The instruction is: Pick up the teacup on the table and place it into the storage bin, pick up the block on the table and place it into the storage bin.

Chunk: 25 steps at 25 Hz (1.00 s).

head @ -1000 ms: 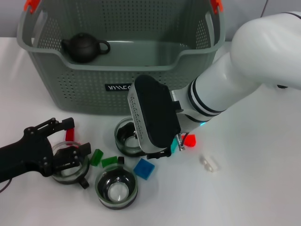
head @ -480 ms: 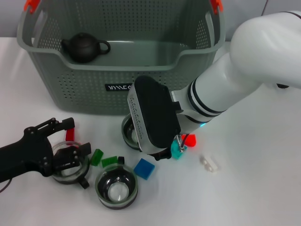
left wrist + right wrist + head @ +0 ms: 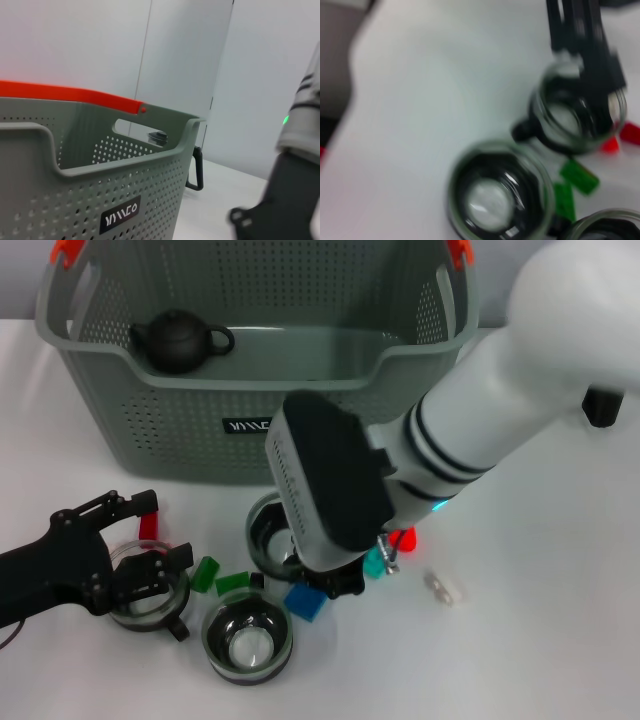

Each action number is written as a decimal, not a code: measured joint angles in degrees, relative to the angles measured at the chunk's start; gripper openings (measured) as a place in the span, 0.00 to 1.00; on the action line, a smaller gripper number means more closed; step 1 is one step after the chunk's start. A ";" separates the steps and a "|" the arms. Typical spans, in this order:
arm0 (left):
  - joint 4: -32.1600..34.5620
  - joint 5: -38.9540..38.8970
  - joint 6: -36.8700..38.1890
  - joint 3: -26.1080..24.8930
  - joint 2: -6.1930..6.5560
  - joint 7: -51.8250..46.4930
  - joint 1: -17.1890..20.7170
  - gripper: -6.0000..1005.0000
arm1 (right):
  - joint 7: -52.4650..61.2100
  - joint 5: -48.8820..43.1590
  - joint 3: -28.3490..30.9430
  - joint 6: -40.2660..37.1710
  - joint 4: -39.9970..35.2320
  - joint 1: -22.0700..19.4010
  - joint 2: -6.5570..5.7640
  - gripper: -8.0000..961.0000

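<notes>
The grey-green storage bin [image 3: 200,430] stands at the back, its rim and orange handle also showing in the left wrist view [image 3: 75,165]. Three glass teacups are in front of it: one [image 3: 262,532] partly under my right arm, one [image 3: 247,640] at the front, one [image 3: 150,590] by my left gripper. My right gripper [image 3: 335,585] holds the first teacup and hangs low over a blue block [image 3: 302,602], its tips hidden by the black wrist housing. My left gripper [image 3: 165,528] rests open at the lower left with a red block [image 3: 148,527] on the table below its fingers.
A dark teapot [image 3: 178,340] lies inside the bin. Loose blocks lie around the cups: two green [image 3: 205,572] [image 3: 233,583], a teal one [image 3: 375,562], another red one [image 3: 403,538]. A small clear piece [image 3: 443,587] lies to the right.
My right arm has risen and come forward, now covering part of the blue block. The teacup under it tilted half a second ago and is now being lifted in my right gripper. The left arm has stayed still.
</notes>
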 joint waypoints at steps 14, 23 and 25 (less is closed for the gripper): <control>0.00 0.00 0.39 -0.07 0.16 0.00 -0.51 0.86 | 7.36 8.04 33.94 -33.04 -27.13 -4.77 -0.41 0.07; -0.57 0.00 0.62 -0.06 0.10 0.00 -0.69 0.86 | 22.06 0.50 42.04 -12.31 -27.76 -2.64 -0.52 0.07; -0.79 -0.01 0.63 -0.07 0.06 0.00 -0.73 0.86 | 25.08 -4.41 41.14 -7.55 -25.12 -0.57 -0.38 0.07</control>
